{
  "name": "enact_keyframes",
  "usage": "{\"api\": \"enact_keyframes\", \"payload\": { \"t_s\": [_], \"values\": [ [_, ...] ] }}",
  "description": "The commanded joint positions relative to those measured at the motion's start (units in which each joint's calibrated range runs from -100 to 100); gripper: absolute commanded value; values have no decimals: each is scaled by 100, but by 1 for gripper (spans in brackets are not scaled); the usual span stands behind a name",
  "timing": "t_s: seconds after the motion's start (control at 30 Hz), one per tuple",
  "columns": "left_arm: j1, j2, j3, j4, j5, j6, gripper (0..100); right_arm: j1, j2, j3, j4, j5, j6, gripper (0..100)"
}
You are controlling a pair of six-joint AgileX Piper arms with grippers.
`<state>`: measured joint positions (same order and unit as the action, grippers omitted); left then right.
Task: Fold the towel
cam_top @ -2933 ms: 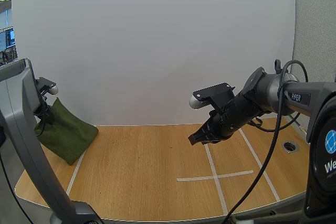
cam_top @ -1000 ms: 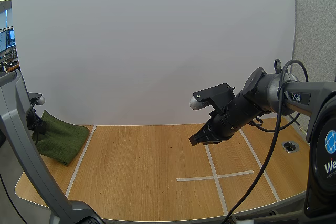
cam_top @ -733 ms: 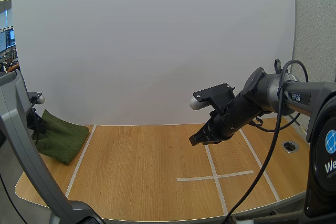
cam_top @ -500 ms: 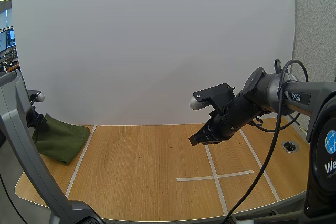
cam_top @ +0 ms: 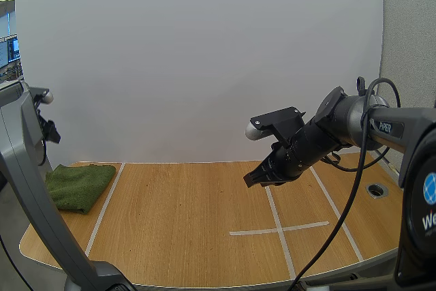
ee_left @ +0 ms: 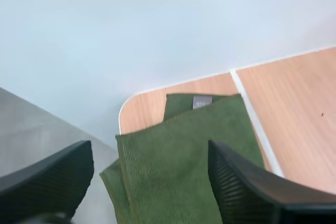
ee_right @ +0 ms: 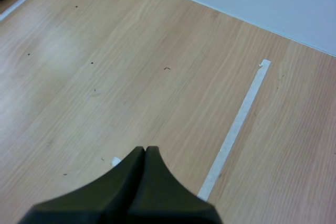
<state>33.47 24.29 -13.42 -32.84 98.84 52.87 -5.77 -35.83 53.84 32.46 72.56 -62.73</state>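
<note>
Left wrist view: left hand spread, empty, directly above the layered towel at the surface corner. Right hand clenched, well apart. Risk: the towel seems to overhang the edge, so a snagging fingertip could drag it off.

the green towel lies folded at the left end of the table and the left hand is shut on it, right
Not quite: the left hand is open above the towel, fingers apart, as the left wrist view shows. The towel does lie folded at the table's left end.
</note>
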Motion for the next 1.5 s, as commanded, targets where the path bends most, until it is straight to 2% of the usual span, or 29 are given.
{"api": "enact_keyframes", "payload": {
  "t_s": [0.0, 0.07, 0.17, 0.23, 0.33, 0.43, 0.47, 0.53, 0.8, 1.0, 1.1, 1.23, 1.47],
  "values": [
    [11, -934, -158, -843, 116, -140, 100, -3, -522, 34, 420, -56, 9, 0],
    [11, -1103, -158, -923, 116, -265, 98, -3, -999, 34, 434, -317, 19, 0],
    [11, -1567, -34, -1235, 116, -340, 90, -3, -1841, 34, 411, -848, 337, 0],
    [11, -1757, 59, -1370, 116, -340, 85, -3, -2035, 34, 411, -939, 445, 0],
    [11, -2164, 311, -1646, 116, -340, 52, -3, -2329, 34, 387, -980, 689, 0],
    [11, -2434, 575, -1828, 116, -264, 8, -3, -2494, 34, 239, -997, 925, 0],
    [11, -2491, 649, -1893, 116, -212, 0, -3, -2548, 34, 227, -1006, 1056, 0],
    [11, -2618, 820, -1989, 116, -162, 0, -3, -2662, 34, 92, -1006, 1403, 0],
    [11, -2798, 1424, -2211, 116, 1, 0, -3, -2958, 34, -549, -1320, 3890, 0],
    [11, -2809, 1552, -2242, 116, 38, 0, -3, -2987, 34, -1226, -1749, 3938, 0],
    [11, -2803, 1569, -2282, 116, 46, 0, -3, -3191, 34, -1308, -1834, 4090, 0],
    [11, -2803, 1569, -2282, 116, 46, 0, -3, -3819, 34, -1428, -2137, 4079, 0],
    [11, -2824, 1569, -2438, 116, 37, 0, -3, -5184, 424, -1784, -3625, 4044, 0]
  ]
}}
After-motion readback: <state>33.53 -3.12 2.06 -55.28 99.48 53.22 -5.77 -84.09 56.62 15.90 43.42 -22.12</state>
